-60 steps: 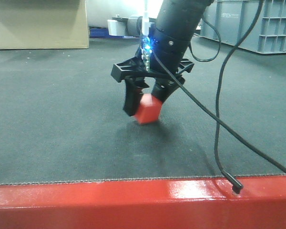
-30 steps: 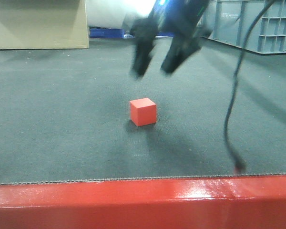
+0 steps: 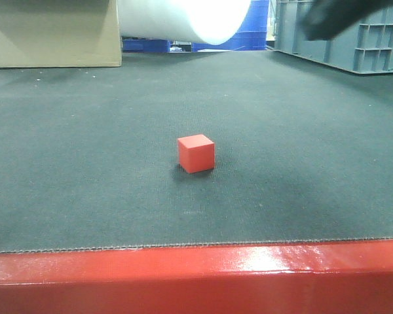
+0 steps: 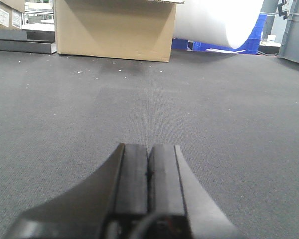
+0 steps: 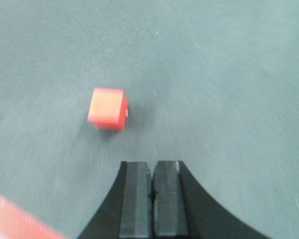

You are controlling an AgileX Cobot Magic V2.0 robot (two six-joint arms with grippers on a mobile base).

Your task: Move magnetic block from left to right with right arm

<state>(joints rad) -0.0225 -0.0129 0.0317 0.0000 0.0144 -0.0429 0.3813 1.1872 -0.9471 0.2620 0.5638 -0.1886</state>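
The magnetic block (image 3: 196,154), a small red-orange cube, rests alone on the dark grey mat near the middle of the front view. From the right wrist view the block (image 5: 107,108) lies on the mat ahead and to the left of my right gripper (image 5: 152,169), which is shut with nothing between its fingers and well apart from the cube. In the front view only a blurred dark piece of the right arm (image 3: 334,16) shows at the top right corner. My left gripper (image 4: 149,152) is shut on nothing, held level well above the bare mat.
A glossy red table-edge strip (image 3: 196,278) runs along the front. A cardboard box (image 3: 49,33) stands at the back left, a white cylinder (image 3: 183,16) behind the mat, and grey plastic crates (image 3: 354,36) at the back right.
The right gripper held the tilted block a second ago, let it go, rose and withdrew to the upper right. The block now sits flat on the mat.
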